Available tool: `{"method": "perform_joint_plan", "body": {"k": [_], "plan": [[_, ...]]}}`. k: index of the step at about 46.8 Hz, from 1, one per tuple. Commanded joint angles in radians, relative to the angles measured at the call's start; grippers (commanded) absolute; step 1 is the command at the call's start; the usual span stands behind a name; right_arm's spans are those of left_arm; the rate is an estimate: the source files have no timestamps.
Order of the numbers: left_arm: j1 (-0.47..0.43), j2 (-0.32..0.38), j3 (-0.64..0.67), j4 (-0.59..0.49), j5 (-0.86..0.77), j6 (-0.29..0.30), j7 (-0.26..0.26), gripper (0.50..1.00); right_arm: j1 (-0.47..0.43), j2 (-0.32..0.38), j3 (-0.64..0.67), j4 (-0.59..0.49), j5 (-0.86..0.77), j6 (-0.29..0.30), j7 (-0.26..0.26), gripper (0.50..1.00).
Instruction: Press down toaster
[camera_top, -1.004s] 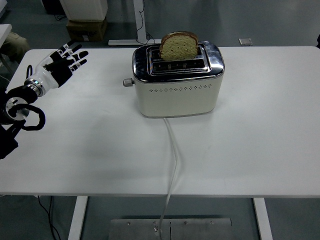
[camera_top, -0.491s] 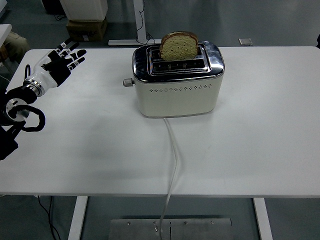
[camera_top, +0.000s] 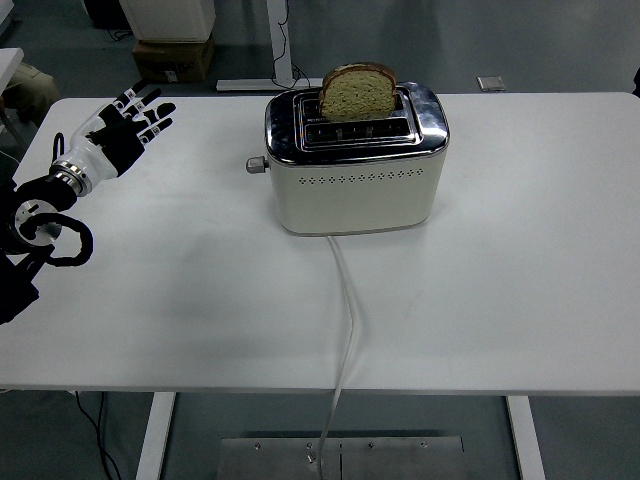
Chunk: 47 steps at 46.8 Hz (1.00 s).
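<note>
1. The toaster (camera_top: 355, 165) stands at the middle of the white table (camera_top: 520, 270), toward its far edge. Nothing is pressed yet: its lever (camera_top: 257, 165), on the left end, appears to sit high, and the slice of bread (camera_top: 357, 92) stands well out of the rear slot.
2. It is cream-bodied with a polished chrome top and two slots; the front slot is empty. A white cord (camera_top: 345, 330) runs from its base over the near edge.
3. The left hand (camera_top: 122, 128) hovers well to the left of the lever, fingers spread, gripping nothing. By my judgement the whole reach and press remain.
</note>
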Motion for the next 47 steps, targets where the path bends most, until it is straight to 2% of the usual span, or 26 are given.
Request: {"method": "perform_joint_plan", "body": {"k": [1, 47], "plan": [[0.000, -0.001, 0.000, 0.000, 0.000, 0.000, -0.001, 1.000, 0.000, 0.000, 0.000, 0.000, 0.000, 0.000, 0.000, 1.000], [0.005, -0.021, 0.000, -0.001, 0.002, 0.000, -0.002, 1.000, 0.000, 0.000, 0.000, 0.000, 0.000, 0.000, 0.000, 1.000]]}}
